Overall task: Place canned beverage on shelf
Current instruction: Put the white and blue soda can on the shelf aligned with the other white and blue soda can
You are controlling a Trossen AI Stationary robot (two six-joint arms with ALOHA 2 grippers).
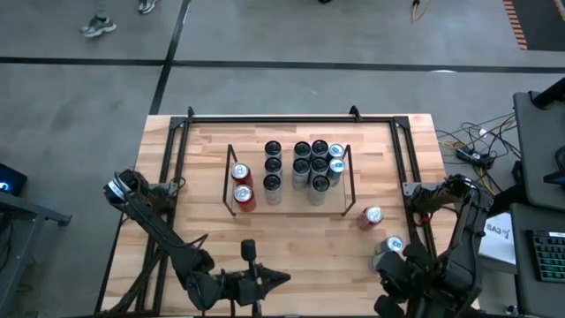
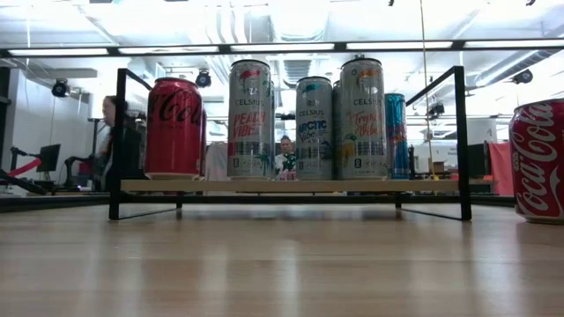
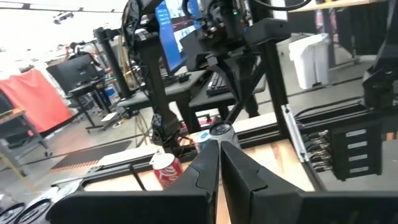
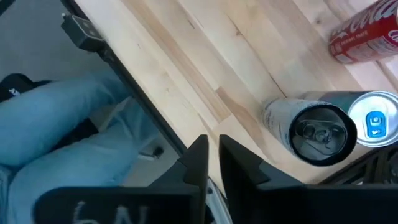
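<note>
Wire-framed shelf (image 1: 231, 181) holds upright cans (image 1: 311, 168); 3 cans (image 1: 381, 231) outside.

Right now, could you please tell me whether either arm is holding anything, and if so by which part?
Nothing is held. The left gripper and the right gripper both have their dark fingers shut on nothing, near the table's front edge.

Red Coca-Cola cans (image 1: 241, 171), silver Celsius cans (image 2: 250, 119) on the black-framed, light-wood shelf (image 2: 291, 186); pale wood-grain table (image 1: 291, 247).

Bench (image 1: 291, 243): pale, smooth wood planks. Shelf (image 2: 291, 186): thin matt black metal frames, light wood base. Cans (image 2: 250, 119): glossy metal.
</note>
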